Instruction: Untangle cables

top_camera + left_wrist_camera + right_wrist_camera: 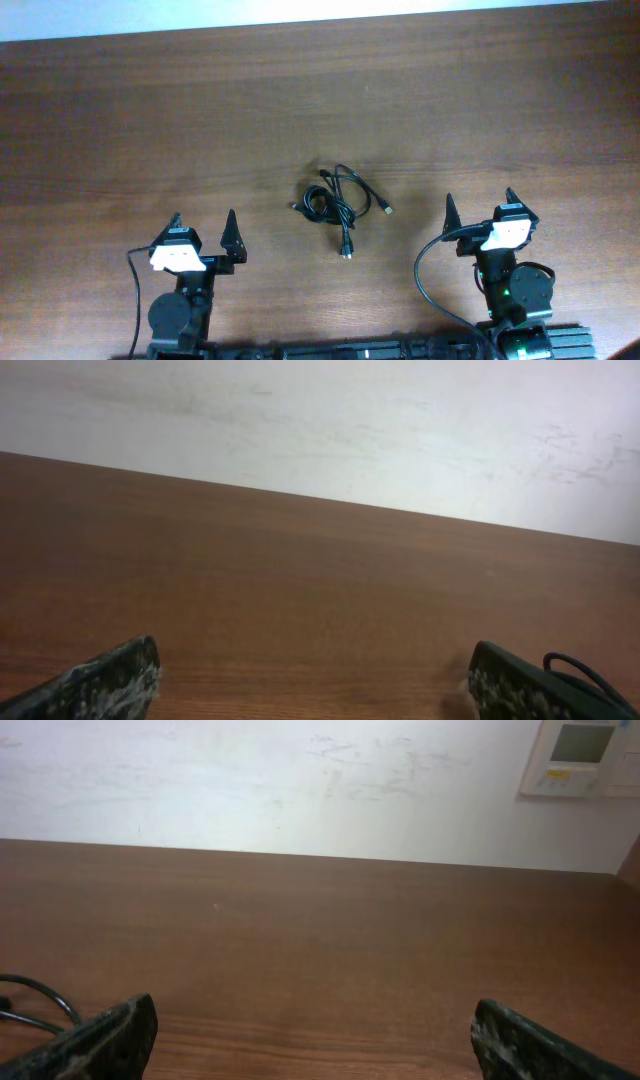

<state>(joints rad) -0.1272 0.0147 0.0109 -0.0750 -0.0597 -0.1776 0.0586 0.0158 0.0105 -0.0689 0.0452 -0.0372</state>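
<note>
The cables (pixel 338 205) are lying in one small tangled bunch of thin black loops around the middle of the wooden surface (pixel 150 110), out in front of and between the two hands, touching neither. The left hand (pixel 204 222) is spread wide and holding nothing, well apart from the bundle, and the right hand (pixel 479 200) is the same on the other side, released and empty. Each wrist view only catches a sliver of black cord low at the frame edge
</note>
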